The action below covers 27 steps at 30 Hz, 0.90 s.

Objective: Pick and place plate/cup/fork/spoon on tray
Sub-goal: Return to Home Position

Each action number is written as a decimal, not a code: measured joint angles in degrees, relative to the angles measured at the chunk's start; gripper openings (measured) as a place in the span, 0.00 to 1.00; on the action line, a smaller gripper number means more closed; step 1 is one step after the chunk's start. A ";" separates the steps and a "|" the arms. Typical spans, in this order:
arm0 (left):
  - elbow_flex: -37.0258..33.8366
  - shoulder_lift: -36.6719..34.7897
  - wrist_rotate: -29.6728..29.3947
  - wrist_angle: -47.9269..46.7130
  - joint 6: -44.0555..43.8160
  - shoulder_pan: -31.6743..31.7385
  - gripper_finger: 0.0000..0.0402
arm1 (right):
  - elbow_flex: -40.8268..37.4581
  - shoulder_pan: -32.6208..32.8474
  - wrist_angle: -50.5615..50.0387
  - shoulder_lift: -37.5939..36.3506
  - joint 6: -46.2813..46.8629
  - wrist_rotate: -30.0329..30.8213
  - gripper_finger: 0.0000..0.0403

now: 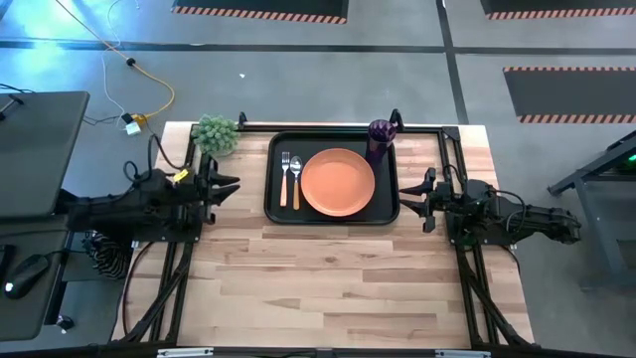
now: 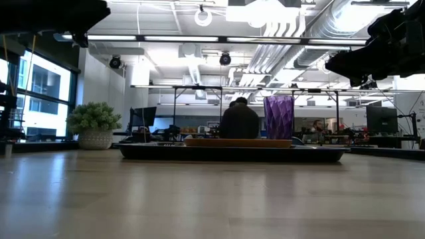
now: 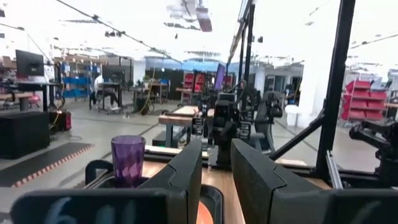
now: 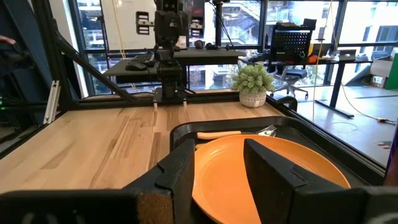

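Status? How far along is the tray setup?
Placing looks done: plate, cup, fork and spoon all sit on the tray. Nothing in hand: left end effector and right end effector are open and empty, either side of the tray. Left: apparently only parking the arms.

Black tray point(image 1: 332, 220) holds orange plate point(image 1: 338, 182), upright purple cup point(image 1: 381, 139), fork point(image 1: 285, 177) and spoon point(image 1: 295, 181) side by side.

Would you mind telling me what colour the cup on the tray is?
The cup is translucent purple, clearest in the low view.
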 joint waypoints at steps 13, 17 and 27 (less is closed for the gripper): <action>-3.67 -5.68 -0.14 -7.01 0.05 0.02 0.19 | 0.00 -0.02 -0.01 0.00 0.00 0.15 0.32; -6.19 -5.69 -0.13 -6.60 -0.63 0.02 0.19 | 0.00 -0.01 -0.01 0.00 0.00 0.15 0.32; -10.42 -4.63 -0.08 -6.71 -5.25 0.04 0.19 | 0.00 0.00 -0.01 0.00 0.00 0.17 0.32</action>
